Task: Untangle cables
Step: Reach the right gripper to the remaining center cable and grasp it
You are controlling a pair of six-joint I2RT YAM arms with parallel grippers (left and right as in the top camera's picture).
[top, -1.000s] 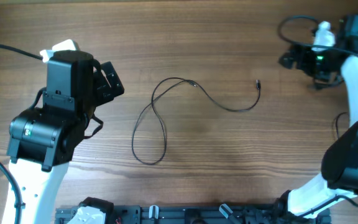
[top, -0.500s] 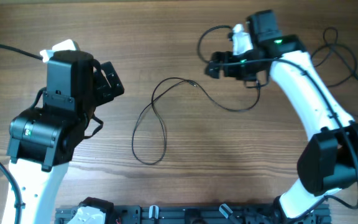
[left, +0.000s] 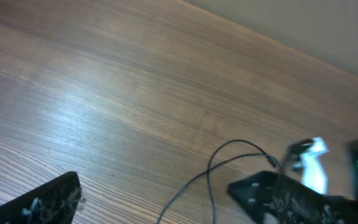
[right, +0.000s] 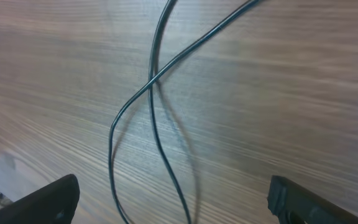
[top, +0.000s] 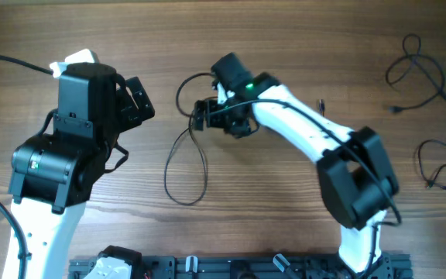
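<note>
Currently, on the table (top: 285, 225):
Right claw (top: 201, 116): released. In the wrist view the fingers (right: 51, 199) sit in the bottom corners, wide apart, with nothing between them but wood and cord.
Right arm: reaches across to mid-table, with the claw over the top of the loop.
Middle cable (top: 167, 177): lies loose mid-table. It forms a long loop below the right claw, and the strands cross once (right: 151, 81) right under that claw. Its plug end (top: 321, 102) shows past the arm, to the right.
Left claw (top: 136, 99): released and holding nothing. It is parked at the left, apart from the loop. Its camera shows one finger (left: 42, 200) at the frame corner and the cable's arc (left: 235, 142) ahead.
Second cable (top: 418, 56): top right corner, in a loose loop.
Third cable (top: 440, 142): right edge, below the second and apart from it.
</note>
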